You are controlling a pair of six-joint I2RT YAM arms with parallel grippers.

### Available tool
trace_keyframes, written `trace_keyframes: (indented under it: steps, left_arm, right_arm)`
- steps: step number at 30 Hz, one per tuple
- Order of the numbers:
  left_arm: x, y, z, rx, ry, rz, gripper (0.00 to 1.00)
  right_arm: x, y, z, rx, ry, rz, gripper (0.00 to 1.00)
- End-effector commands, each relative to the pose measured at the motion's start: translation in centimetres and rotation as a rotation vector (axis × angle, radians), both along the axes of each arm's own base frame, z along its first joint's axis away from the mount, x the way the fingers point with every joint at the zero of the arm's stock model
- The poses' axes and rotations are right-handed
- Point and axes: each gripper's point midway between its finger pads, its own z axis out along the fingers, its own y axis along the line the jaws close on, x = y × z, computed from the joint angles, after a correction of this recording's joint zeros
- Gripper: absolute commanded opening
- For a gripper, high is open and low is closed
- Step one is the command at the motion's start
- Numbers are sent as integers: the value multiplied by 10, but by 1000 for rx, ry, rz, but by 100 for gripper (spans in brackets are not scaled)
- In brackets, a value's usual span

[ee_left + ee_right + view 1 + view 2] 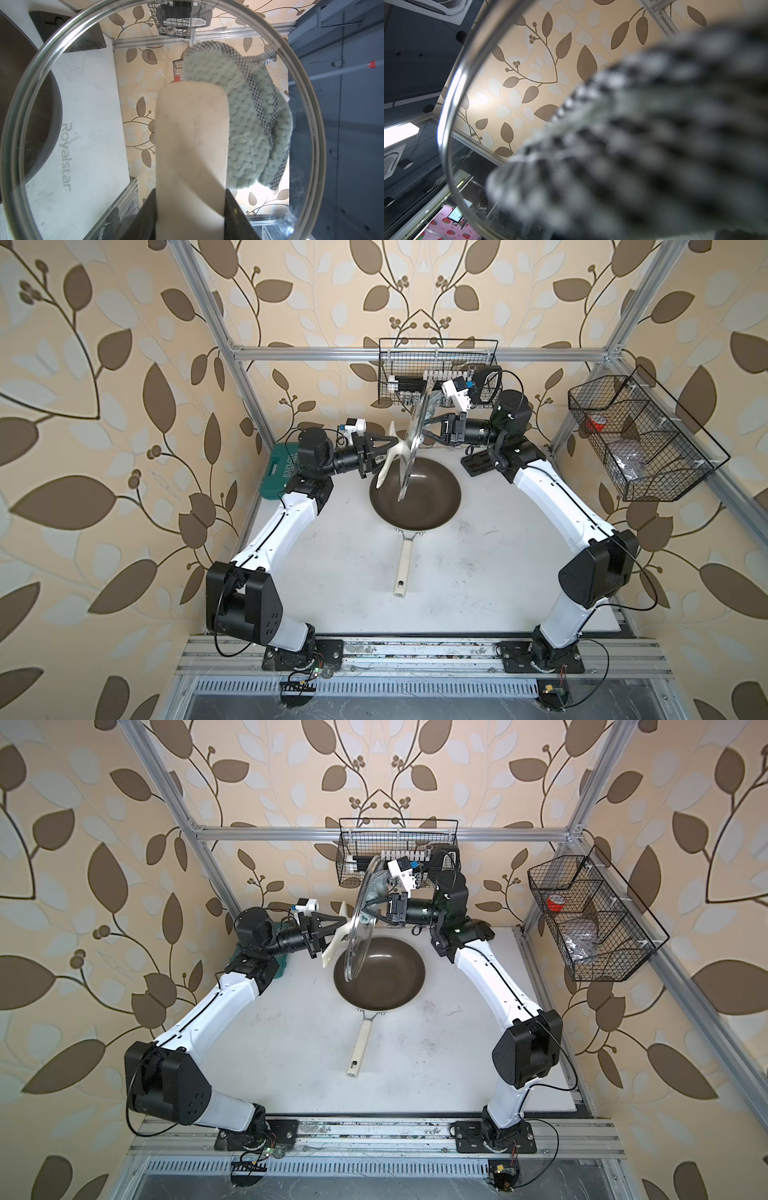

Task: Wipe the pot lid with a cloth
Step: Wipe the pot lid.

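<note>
The pot lid (360, 919) is held upright on edge above the frying pan (386, 973), its cream handle (191, 145) clamped in the left gripper (387, 449). The cloth (249, 128) is pressed against the opposite glass face, pinched in the right gripper (424, 433). Both arms are bent at the elbow, with the wrists levelled and turned toward each other.

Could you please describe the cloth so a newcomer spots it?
Above the brown frying pan, the left pincer holds a glass pot lid on edge. Behind that glass, in the right pincer, is the cloth: bunched grey-green knit with checked trim.
</note>
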Motion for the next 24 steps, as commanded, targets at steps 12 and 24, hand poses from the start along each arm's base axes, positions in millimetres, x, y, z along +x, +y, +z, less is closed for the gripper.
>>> trace_keyframes:
  steps: [12,24]
  left_arm:
    - [-62,3,86,-48,-401,-60,0]
    - [-57,3,99,-69,-432,-52,0]
  right_arm:
    - [72,-23,-41,-9,72,-86,0]
    - [77,-8,-113,-49,185,-32,0]
